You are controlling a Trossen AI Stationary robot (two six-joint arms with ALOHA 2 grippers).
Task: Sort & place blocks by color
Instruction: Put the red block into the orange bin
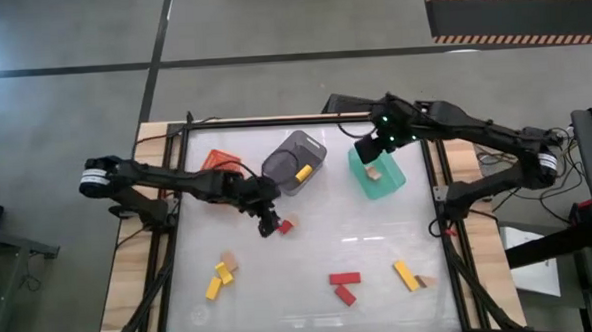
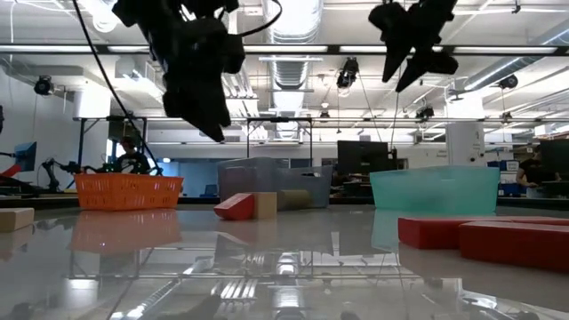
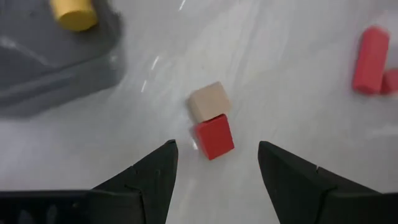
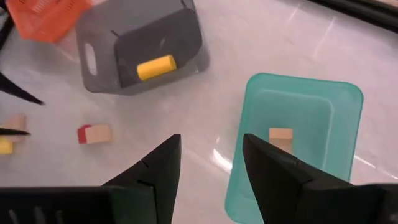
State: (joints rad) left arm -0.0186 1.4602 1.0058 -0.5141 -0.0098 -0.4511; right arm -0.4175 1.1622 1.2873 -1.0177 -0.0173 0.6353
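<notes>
Counter (image 1: 310, 255), white-topped: grey bin (image 1: 298, 161) holding one yellow block (image 1: 302, 172), green bin (image 1: 378, 172) holding one tan block (image 1: 373, 172), orange bin (image 1: 216, 167), with the remaining red, yellow and tan blocks loose toward the near edge. Left pincer (image 3: 214, 165), fingers spread and empty, hovers directly over a red block (image 3: 214, 137) touching a tan block (image 3: 208, 101) near the grey bin; right pincer (image 4: 208, 163), likewise spread and empty, hangs above the green bin. Risk, judged: because the two blocks touch, a descent slightly off centre could nudge the tan one or catch both, sending a mixed pair to one bin.
</notes>
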